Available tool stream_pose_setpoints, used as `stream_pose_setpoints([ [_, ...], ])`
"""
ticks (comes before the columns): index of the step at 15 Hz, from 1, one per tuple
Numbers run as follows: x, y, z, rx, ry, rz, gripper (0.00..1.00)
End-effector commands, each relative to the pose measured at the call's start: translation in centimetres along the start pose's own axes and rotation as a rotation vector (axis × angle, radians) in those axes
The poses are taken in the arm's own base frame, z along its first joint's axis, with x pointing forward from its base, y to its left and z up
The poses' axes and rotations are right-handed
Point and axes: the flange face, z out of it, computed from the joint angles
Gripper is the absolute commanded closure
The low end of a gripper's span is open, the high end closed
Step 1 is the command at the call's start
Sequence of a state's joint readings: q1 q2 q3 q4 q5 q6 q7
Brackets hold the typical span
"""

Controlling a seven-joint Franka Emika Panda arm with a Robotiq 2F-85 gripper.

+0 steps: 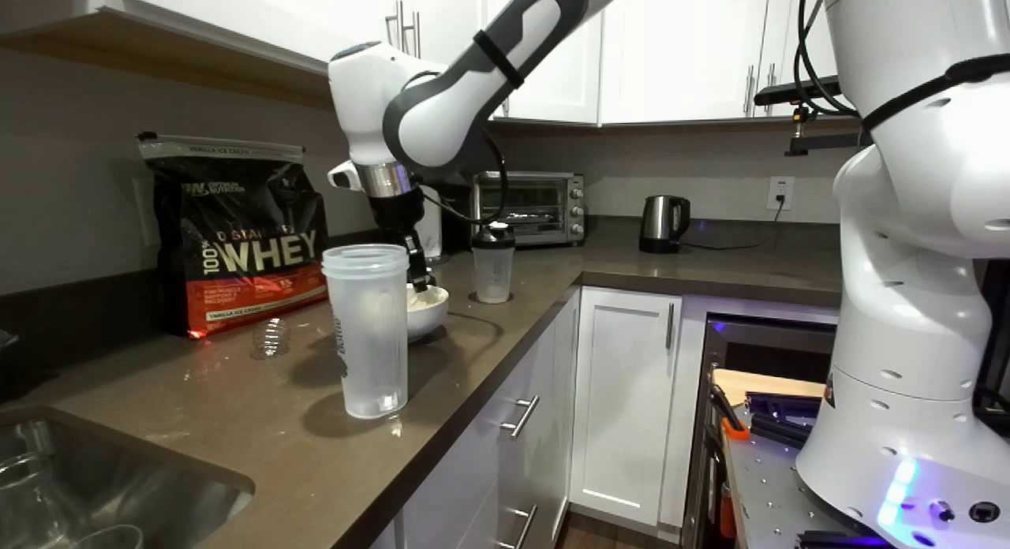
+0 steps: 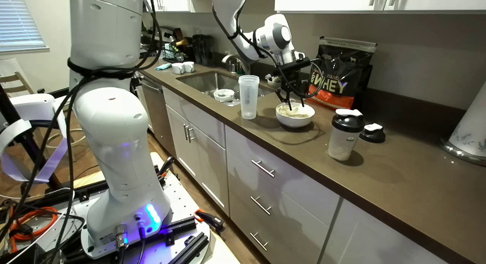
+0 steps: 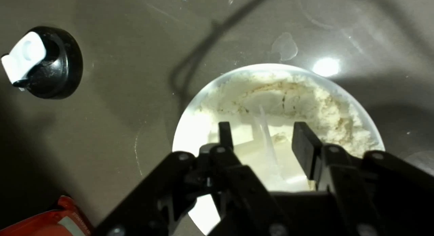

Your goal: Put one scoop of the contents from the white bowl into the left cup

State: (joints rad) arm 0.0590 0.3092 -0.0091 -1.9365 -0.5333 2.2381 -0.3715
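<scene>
The white bowl [image 1: 426,319] holds pale powder and stands on the counter; it also shows in an exterior view [image 2: 294,121] and the wrist view [image 3: 271,67]. The left cup, a tall frosted tumbler [image 1: 368,336], stands upright beside the bowl, also in an exterior view [image 2: 249,99]. My gripper [image 3: 263,133] points down over the bowl with its fingers apart, fingertips near the powder; it shows in both exterior views [image 1: 421,284] [image 2: 297,106]. The pale scoop [image 3: 269,151] lies in the bowl between the open fingers, apart from both pads. Its lower part is hidden by my gripper.
A shorter clear cup with a black lid [image 2: 343,142] and a loose black lid [image 2: 373,134] stand beyond the bowl. A whey bag [image 1: 245,241] leans on the wall. A wire ball [image 1: 271,338] lies before it. A sink [image 2: 216,80] lies past the tall cup.
</scene>
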Motion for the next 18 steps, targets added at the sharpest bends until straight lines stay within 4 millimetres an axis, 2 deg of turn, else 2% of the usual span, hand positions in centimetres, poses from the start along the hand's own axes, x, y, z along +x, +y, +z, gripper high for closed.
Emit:
stream_pose_setpoints([
  [1, 0.4, 0.4, -0.2, 0.058, 0.009, -0.019, 0.65],
  [3, 0.6, 0.4, -0.1, 0.079, 0.016, -0.026, 0.65],
  [4, 0.7, 0.5, -0.1, 0.088, 0.019, -0.029, 0.69],
  [6, 1.0, 0.6, -0.1, 0.096, 0.021, -0.036, 0.63],
  [9, 1.3, 0.7, 0.1, 0.093, 0.013, -0.051, 0.62],
  [15, 1.4, 0.7, 1.3, 0.100, -0.014, -0.080, 0.70],
  [18, 1.4, 0.9, 1.7, 0.101, -0.025, -0.087, 0.68],
])
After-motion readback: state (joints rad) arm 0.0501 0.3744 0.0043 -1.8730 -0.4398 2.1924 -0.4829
